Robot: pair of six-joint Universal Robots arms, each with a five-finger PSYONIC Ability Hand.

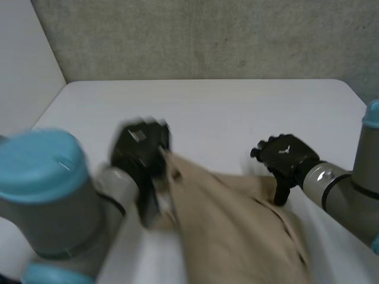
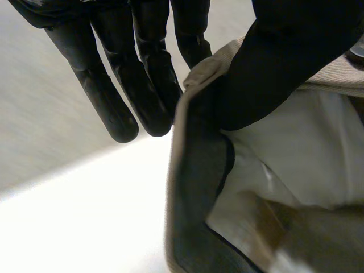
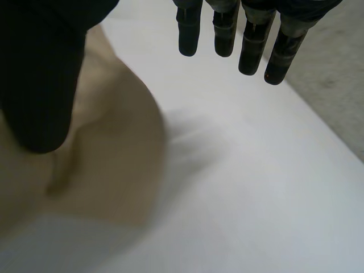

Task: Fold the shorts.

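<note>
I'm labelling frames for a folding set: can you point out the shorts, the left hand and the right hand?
shorts (image 1: 237, 231), head view, middle of the tan cloth.
left hand (image 1: 139, 148), head view, back of the hand.
right hand (image 1: 285, 155), head view, back of the hand.
</note>
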